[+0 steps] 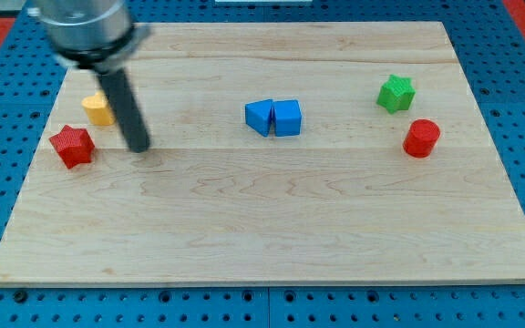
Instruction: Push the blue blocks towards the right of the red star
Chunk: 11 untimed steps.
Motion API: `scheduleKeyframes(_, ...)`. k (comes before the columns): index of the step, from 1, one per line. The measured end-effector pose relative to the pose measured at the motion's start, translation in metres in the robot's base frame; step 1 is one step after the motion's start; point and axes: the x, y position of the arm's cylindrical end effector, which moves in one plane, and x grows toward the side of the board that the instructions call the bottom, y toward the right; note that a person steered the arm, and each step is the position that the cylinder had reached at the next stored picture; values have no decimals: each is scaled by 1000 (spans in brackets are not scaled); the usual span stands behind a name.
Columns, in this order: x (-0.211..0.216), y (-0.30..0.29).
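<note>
Two blue blocks sit touching near the board's middle: one angular blue block (259, 117) on the left and a blue cube (287, 117) on the right. The red star (72, 146) lies near the view's left edge of the board. My tip (139, 146) is moving over the board just right of the red star, with a gap between them, and far left of the blue blocks. The rod rises up and to the left from the tip.
A yellow block (97, 109) sits above the red star, partly hidden by the rod. A green star (396, 93) and a red cylinder (421, 138) stand at the view's right. The wooden board (262, 237) lies on a blue pegboard.
</note>
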Motion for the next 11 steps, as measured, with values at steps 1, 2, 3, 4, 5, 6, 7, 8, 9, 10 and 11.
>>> scheduleKeyframes(1,-61,81)
scheduleKeyframes(2,-80,142)
scheduleKeyframes(3,-57,198)
scheduleKeyframes(4,-34,203)
scheduleKeyframes(5,-41,151)
scheduleKeyframes(6,-46,121)
scheduleKeyframes(7,-64,106)
scheduleKeyframes(8,-82,87)
scheduleKeyframes(9,-73,67)
scheduleKeyframes(10,-62,48)
scheduleKeyframes(11,-55,19)
